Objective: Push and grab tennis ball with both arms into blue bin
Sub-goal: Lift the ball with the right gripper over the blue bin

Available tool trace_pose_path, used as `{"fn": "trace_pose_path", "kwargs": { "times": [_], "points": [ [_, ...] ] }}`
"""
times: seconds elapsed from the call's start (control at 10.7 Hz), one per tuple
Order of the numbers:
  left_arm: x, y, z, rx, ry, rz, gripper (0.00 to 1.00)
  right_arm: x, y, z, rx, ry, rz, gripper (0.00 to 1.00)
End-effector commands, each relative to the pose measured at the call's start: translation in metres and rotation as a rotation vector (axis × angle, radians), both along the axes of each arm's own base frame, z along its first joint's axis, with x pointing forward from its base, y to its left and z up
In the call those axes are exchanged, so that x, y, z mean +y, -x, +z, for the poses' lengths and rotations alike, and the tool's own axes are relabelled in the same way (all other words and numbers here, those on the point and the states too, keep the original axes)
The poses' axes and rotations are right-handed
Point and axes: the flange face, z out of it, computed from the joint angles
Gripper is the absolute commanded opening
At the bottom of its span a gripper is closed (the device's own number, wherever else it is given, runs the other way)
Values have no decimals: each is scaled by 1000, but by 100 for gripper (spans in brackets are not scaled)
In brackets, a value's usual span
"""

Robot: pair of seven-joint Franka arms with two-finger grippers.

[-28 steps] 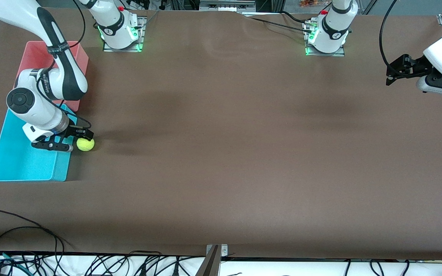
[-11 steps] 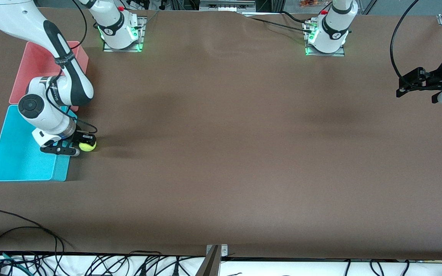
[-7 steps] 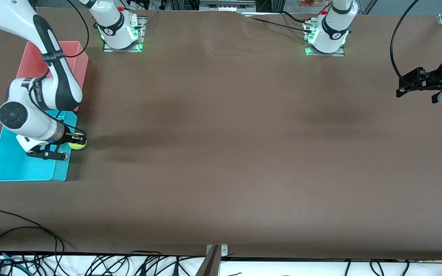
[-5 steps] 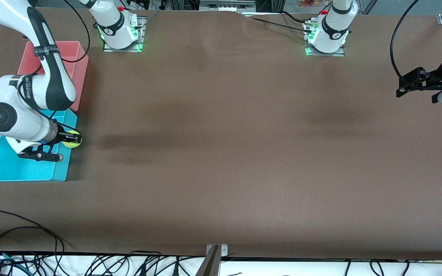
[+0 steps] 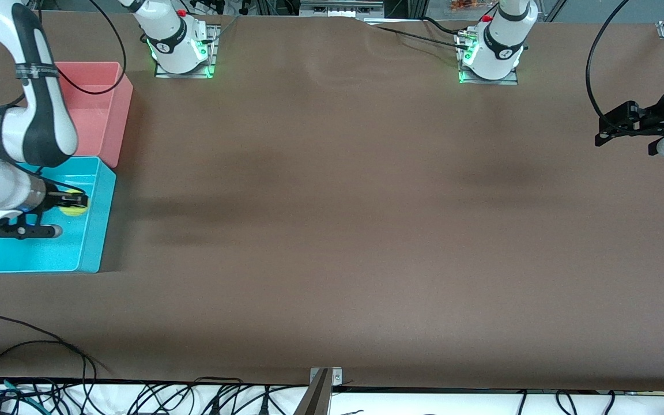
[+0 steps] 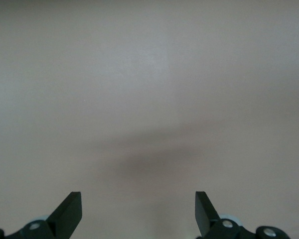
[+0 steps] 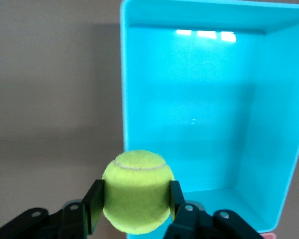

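Front view: Blue bin (image 5: 91,230) near the right arm's end of the table (image 5: 332,230), with a pink bin (image 5: 114,109) just beside it, farther from the front camera. Right gripper (image 5: 72,203) up over the blue bin's interior, clamped on the tennis ball (image 5: 73,208), a black finger showing across the ball's top. Ball in the air above the bin's floor, close to the bin wall that faces the middle of the table. White right arm (image 5: 26,115) reaching down over the pink bin toward the blue bin. Left gripper (image 5: 611,124) well apart from the blue bin, above bare table at the left arm's end, waiting. Loose black cables (image 5: 32,346) along the table edge nearest the front camera.

Left wrist view: Only bare brown table (image 6: 149,99) and a soft shadow. Two black fingertips (image 6: 70,211) of the left gripper (image 6: 138,211) standing wide apart, nothing between them.

Right wrist view: Tennis ball (image 7: 135,191) squeezed between the two black fingers (image 7: 94,206) of the right gripper (image 7: 134,204), pads pressed against the ball's sides, a pale seam curving across its top. Blue bin (image 7: 189,15) under and ahead of the ball, floor bare, light glints on one inner wall. Ball straddling the line of the bin's rim, partly over the bin and partly over brown table. A sliver of the pink bin (image 7: 268,235) at the blue bin's corner.
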Motion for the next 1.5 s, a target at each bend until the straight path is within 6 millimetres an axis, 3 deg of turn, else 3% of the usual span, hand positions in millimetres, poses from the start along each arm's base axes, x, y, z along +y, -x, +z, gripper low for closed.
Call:
{"fn": "trace_pose_path", "kwargs": {
  "times": [0.0, 0.65, 0.84, 1.4],
  "points": [
    [-4, -2, 7, -6, 12, 0, 100, -44, 8, 6, 18, -48, 40, 7],
    [-14, -1, 8, -5, 13, -17, 100, -114, 41, -37, 21, -93, 61, 7],
    [-17, 0, 8, -5, 12, -21, 100, -123, 46, -51, 19, -110, 66, 7],
    [-17, 0, 8, -5, 10, -21, 100, -155, 65, -69, 1, -139, 78, 7]
  ]
}}
